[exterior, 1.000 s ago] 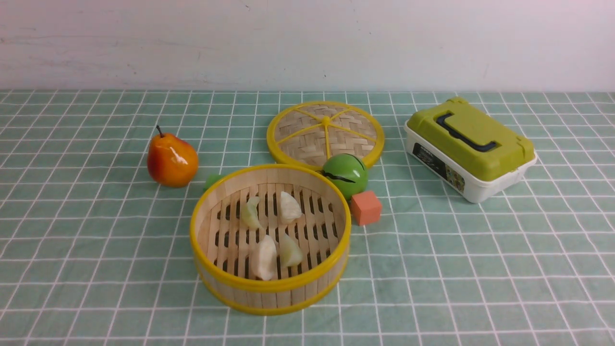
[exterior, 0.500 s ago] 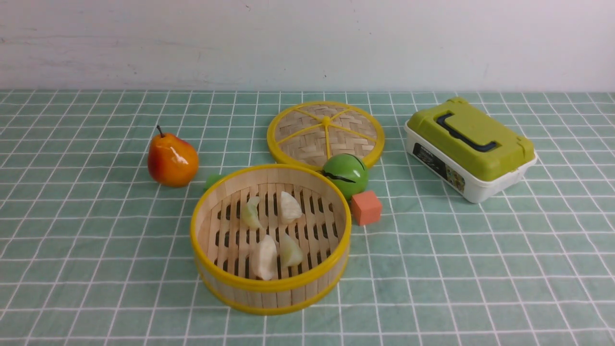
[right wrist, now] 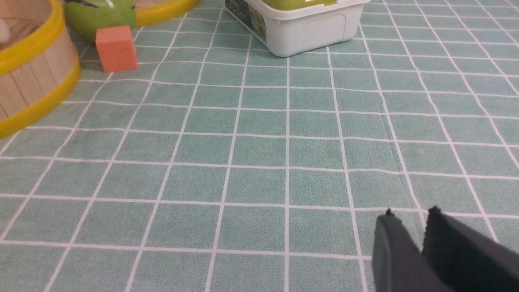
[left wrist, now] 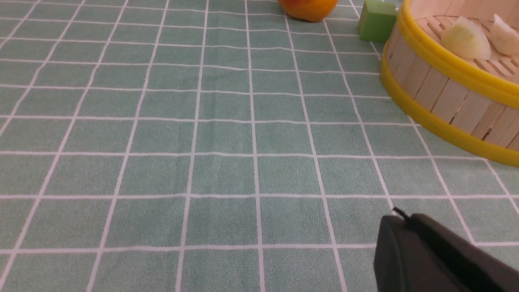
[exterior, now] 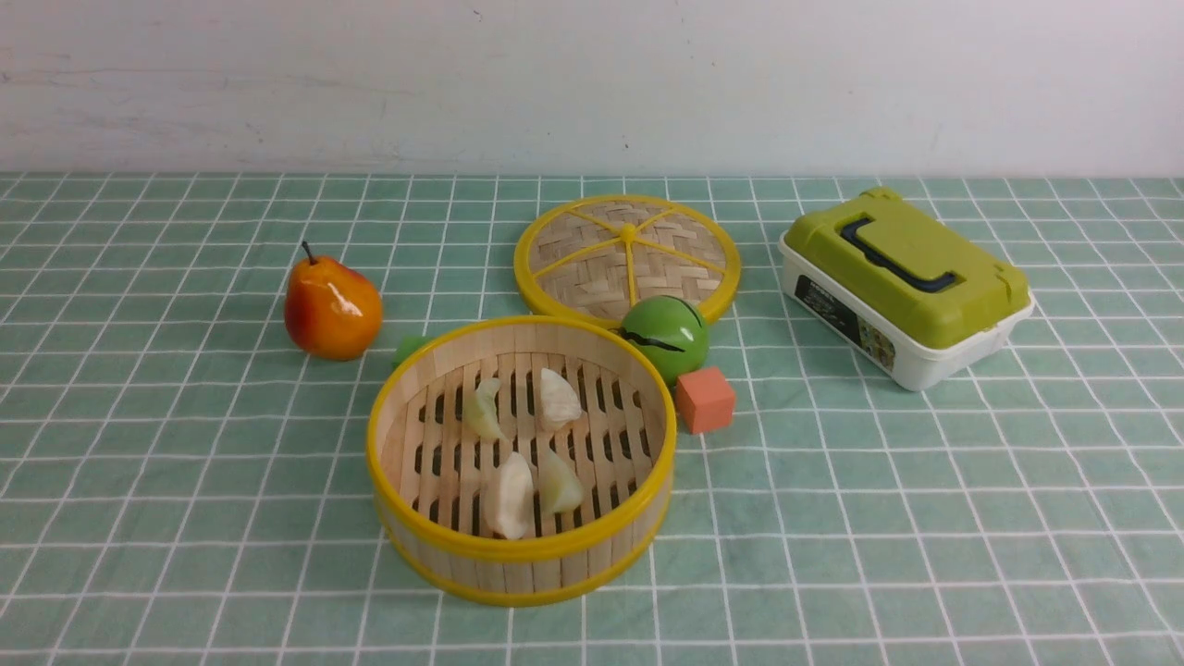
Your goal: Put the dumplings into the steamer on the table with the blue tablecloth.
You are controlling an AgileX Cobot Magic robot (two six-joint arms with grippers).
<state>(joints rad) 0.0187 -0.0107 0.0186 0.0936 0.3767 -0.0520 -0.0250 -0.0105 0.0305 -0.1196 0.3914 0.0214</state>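
Dumplings: four pale crescents, all lying on the slat floor of the steamer; two toward its far side, two touching near its front wall.
Steamer: round bamboo basket with yellow rims, upright and uncovered on the table, a green checked cloth.
Lid: woven, yellow-rimmed, flat behind the steamer.
Green ball: just beside the steamer's far right rim, overlapping the lid's edge.
Orange cube: right of the steamer, close to the ball.
Pear: behind and left of the steamer.
Green block: just behind the steamer's left rim.
Box: green-lidded, well right of the steamer.
Left gripper: fingers together, empty, low over cloth left of the steamer.
Right gripper: fingers slightly apart, empty, over cloth right of the steamer.
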